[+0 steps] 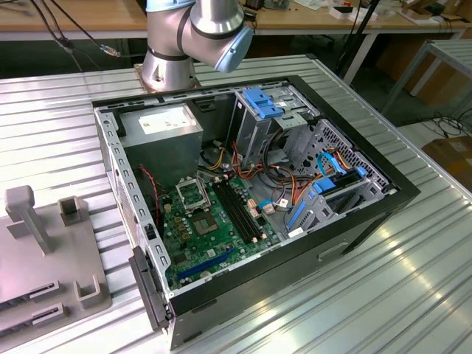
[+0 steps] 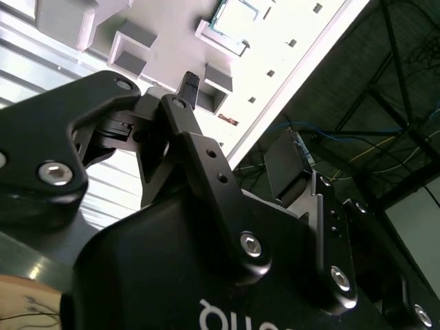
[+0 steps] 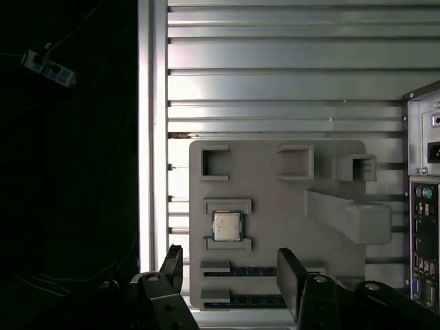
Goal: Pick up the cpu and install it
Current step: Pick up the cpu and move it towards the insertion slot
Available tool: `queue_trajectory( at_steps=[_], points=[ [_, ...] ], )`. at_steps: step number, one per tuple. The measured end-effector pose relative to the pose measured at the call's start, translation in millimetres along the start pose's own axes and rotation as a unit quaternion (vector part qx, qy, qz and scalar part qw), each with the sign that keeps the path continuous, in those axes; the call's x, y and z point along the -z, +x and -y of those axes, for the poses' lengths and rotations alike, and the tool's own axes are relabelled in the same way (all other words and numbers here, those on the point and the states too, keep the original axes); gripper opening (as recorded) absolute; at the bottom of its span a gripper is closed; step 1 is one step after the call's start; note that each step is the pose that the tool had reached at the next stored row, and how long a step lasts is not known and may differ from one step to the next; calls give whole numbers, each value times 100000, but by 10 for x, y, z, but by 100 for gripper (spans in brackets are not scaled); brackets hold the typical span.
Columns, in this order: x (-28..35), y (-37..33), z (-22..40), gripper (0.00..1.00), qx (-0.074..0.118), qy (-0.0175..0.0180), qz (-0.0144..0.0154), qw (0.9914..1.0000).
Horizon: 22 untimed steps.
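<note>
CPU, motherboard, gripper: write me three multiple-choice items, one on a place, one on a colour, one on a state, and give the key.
1. The CPU sits:
A. on the motherboard
B. in the gripper
C. in a holder on the tray

2. The motherboard is:
A. green
B. red
C. white

3. The gripper is:
A. shut on the CPU
B. open and empty
C. shut and empty

Key:
1 C: in the first wrist view the chip lies framed by a holder on the grey tray.
2 A: the exterior view shows a green board.
3 B: in the first wrist view its fingers stand apart with nothing between them.
</note>
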<state>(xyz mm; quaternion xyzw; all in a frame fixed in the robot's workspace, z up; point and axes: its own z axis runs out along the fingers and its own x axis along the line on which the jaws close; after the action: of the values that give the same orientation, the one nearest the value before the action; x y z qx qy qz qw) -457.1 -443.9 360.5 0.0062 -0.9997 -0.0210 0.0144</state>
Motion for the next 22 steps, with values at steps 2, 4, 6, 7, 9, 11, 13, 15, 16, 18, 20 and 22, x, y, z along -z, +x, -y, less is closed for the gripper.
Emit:
queue_trajectory(
  at_steps=[2,4,6,7,9,11,13,15,16,18,20,22],
  points=[
    [-7,0,0,66,1684,58,-79,99986],
    [-17,-1,1,66,3657,112,-163,99933],
    [-26,-1,10,66,4547,135,-199,99896],
    [-25,-1,19,66,4563,140,-198,99896],
    [-25,-1,32,66,4622,143,-179,99893],
    [-27,0,40,66,4678,141,-165,99890],
    [-30,-1,43,66,4731,139,-161,99888],
    [-33,0,46,66,4798,151,-183,99885],
    [-35,0,46,66,4822,152,-184,99883],
    [-41,-1,47,66,4865,151,-178,99881],
    [-47,-1,47,66,4894,150,-176,99880],
    [-52,-1,48,66,4918,149,-174,99879]
  ],
)
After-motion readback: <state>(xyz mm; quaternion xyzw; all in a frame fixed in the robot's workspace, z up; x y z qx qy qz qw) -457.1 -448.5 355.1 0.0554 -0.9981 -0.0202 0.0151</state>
